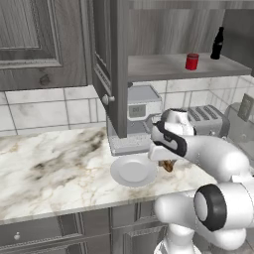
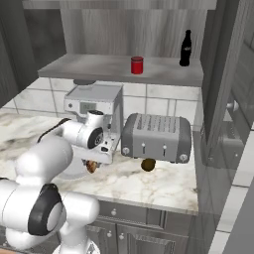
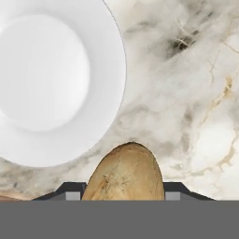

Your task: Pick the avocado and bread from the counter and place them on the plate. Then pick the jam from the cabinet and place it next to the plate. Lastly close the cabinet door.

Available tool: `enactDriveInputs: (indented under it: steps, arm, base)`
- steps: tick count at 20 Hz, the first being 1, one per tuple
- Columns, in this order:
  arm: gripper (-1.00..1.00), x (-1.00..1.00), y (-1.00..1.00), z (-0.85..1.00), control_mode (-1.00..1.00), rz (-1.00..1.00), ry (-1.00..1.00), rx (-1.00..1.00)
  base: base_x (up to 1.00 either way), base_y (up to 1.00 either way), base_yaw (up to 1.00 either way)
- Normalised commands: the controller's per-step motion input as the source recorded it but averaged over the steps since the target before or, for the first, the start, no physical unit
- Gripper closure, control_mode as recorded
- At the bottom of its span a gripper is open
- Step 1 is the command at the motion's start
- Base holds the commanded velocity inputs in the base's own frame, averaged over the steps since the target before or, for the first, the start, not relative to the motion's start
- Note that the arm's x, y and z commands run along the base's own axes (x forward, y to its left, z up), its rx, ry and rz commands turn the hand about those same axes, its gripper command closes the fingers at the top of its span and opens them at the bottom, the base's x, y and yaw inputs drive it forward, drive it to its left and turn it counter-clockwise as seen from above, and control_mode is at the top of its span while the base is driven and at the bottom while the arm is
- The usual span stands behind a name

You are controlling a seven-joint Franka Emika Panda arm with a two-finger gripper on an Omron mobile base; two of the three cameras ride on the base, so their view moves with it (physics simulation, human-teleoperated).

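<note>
Between claw tips, bread gripped beside plate — avocado by toaster.

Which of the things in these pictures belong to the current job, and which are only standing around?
Belong to the job:
- bread, held in the gripper beside the plate

Only standing around:
- avocado on the counter, in front of the toaster
- jam on the shelf of the open cabinet
- toaster
- coffee machine
- black bottle
</note>
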Motion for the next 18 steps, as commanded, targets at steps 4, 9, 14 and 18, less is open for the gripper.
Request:
enactDriveInputs:
  steps: [4, 9, 14, 18]
  arm:
    - [1.0, 0.26, 0.84, 0.0, -1.0, 0.0, 0.0, 0.0]
    - [1.0, 0.49, 0.7, 0.06, -1.0, -0.04, -0.01, 0.0]
    - [1.0, 0.86, 0.7, 0.0, -1.0, -0.07, 0.0, 0.0]
    - [1.0, 0.78, 0.53, -0.03, -1.0, -0.04, 0.0, 0.0]
  base:
    - [0.0, 0.0, 0.0]
    - [0.0, 0.0, 0.0]
    - [0.0, 0.0, 0.0]
    - [0.0, 0.0, 0.0]
